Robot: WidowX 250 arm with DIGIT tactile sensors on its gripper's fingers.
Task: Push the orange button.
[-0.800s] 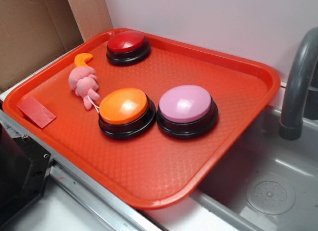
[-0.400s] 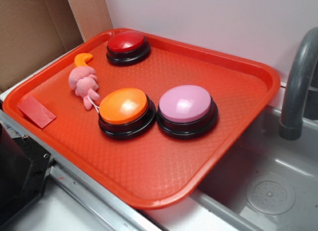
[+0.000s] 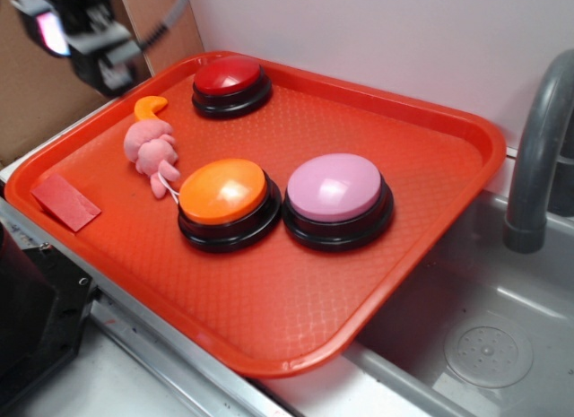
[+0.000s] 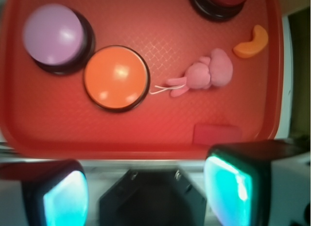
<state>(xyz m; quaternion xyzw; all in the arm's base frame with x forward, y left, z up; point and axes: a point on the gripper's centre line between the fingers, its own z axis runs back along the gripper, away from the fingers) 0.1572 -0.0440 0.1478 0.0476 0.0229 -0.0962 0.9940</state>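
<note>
The orange button (image 3: 223, 192) (image 4: 116, 78) is a glossy orange dome on a black base, near the middle of the red tray (image 3: 296, 291). My gripper (image 3: 85, 31) hangs blurred at the top left of the exterior view, high above the tray's left corner and well away from the button. In the wrist view the gripper (image 4: 146, 194) has its two pads wide apart, open and empty, over the tray's near edge.
A pink-domed button (image 3: 334, 188) touches the orange one's right side. A red-domed button (image 3: 230, 79) sits at the tray's back. A pink plush toy (image 3: 152, 150), an orange crescent (image 3: 151, 106) and a red block (image 3: 65, 202) lie at left. A grey faucet (image 3: 538, 157) and sink (image 3: 484, 345) stand right.
My gripper has come into the exterior view at the top left; it was out of view before. Nothing on the tray has moved.
</note>
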